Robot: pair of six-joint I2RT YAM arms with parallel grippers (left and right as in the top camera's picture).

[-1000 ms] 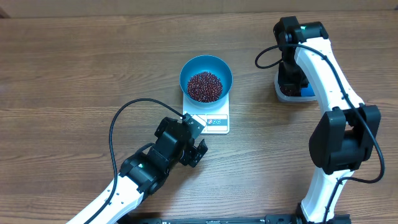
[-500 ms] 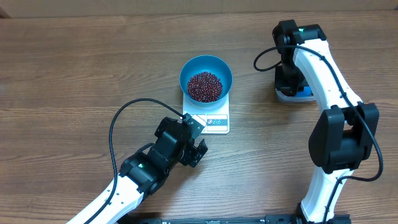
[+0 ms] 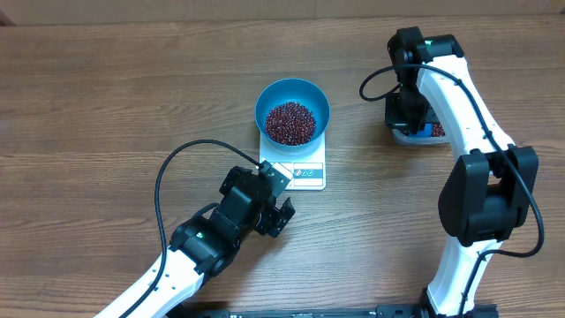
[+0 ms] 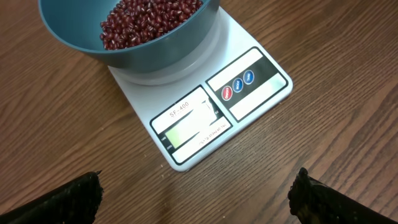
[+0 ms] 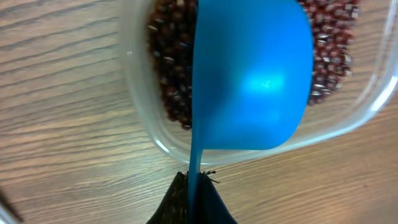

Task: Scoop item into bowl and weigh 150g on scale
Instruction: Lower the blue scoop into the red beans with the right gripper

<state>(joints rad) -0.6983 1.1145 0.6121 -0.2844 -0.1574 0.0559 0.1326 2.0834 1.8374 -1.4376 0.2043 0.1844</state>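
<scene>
Left claw point(image 4: 196, 200): found released, its jaws spread fully wide with nothing between them, held low over the wooden table point(image 3: 106, 106).

Scale point(image 4: 199, 118): located just ahead of the left claw and apart from it, with the display edge turned toward the claw. The reading on the display cannot be made out. One red and two blue buttons are seen beside the display.

Bowl point(image 4: 155, 53): seated on the scale's platform, beyond the display as viewed from the left claw. A heap of beans point(image 4: 149, 18) is contained in it, covering the bottom.

Right claw point(image 5: 193, 202): found clenched on the thin handle of a blue scoop point(image 5: 252, 81). The handle is seen edge-on, running straight out from the fingertips. The scoop's head is held directly ahead of the claw, over a clear tub point(image 5: 140, 93), with its smooth outer face turned to the wrist camera. Whether the scoop is loaded cannot be told. More beans are seen in the tub around the scoop.

The bowl and scale lie well apart from the right claw.
</scene>
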